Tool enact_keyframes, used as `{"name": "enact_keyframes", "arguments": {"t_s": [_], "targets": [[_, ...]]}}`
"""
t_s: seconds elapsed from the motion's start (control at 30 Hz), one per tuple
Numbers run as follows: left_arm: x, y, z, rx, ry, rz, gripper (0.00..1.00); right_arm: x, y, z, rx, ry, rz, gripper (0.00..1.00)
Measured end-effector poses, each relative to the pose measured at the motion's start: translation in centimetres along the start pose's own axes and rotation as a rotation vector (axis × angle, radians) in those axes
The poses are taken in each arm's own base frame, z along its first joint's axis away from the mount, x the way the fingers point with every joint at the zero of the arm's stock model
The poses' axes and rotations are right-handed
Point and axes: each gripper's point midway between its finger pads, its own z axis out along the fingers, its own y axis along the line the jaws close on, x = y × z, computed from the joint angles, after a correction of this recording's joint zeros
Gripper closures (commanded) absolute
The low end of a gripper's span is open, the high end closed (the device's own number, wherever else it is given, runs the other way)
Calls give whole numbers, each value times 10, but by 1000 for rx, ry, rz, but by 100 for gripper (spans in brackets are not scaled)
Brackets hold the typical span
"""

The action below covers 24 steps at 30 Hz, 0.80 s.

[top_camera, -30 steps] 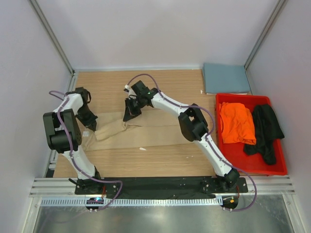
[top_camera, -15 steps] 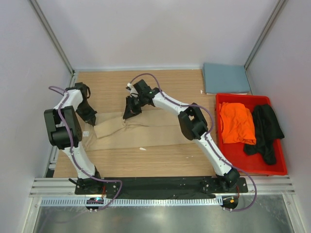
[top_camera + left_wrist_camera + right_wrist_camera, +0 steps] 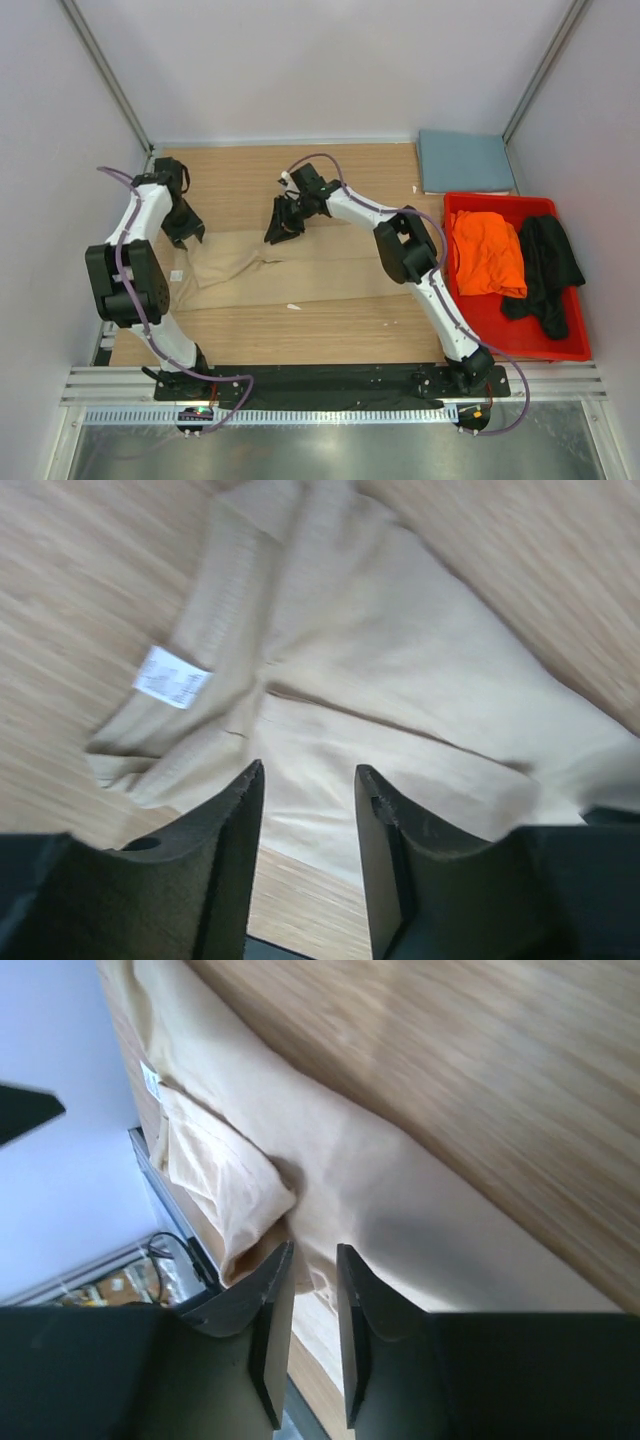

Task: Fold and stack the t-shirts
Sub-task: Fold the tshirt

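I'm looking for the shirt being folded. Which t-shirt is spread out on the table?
The tan-beige t-shirt. The orange t-shirt and black t-shirt lie bunched in the red bin; the blue-grey t-shirt is folded.

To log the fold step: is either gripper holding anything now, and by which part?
Nothing is held. The left gripper and the right gripper both hang open above the tan t-shirt, neither pinching any cloth.
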Motion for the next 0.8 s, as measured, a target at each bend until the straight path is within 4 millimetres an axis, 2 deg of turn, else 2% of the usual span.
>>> {"name": "enact_keyframes", "arguments": {"t_s": [0.03, 0.1, 0.13, 0.27, 0.4, 0.57, 0.8], "targets": [[3, -9, -5, 33, -7, 13, 61, 0, -3, -1, 0, 0, 15, 75], [11, -25, -11, 99, 0, 35, 64, 0, -10, -1, -3, -1, 55, 87], [19, -35, -11, 132, 15, 54, 65, 0, -13, 0, -6, -1, 71, 89], [44, -65, -1, 227, 104, 97, 69, 6, -12, 4, -27, 13, 112, 93], [58, -89, 7, 291, 159, 120, 70, 10, 1, 9, -66, 25, 111, 94], [70, -108, 5, 348, 191, 148, 70, 23, 14, 21, -117, 50, 115, 94], [77, -119, 1, 388, 205, 170, 71, 49, 6, 33, -125, 101, 160, 95]]}}
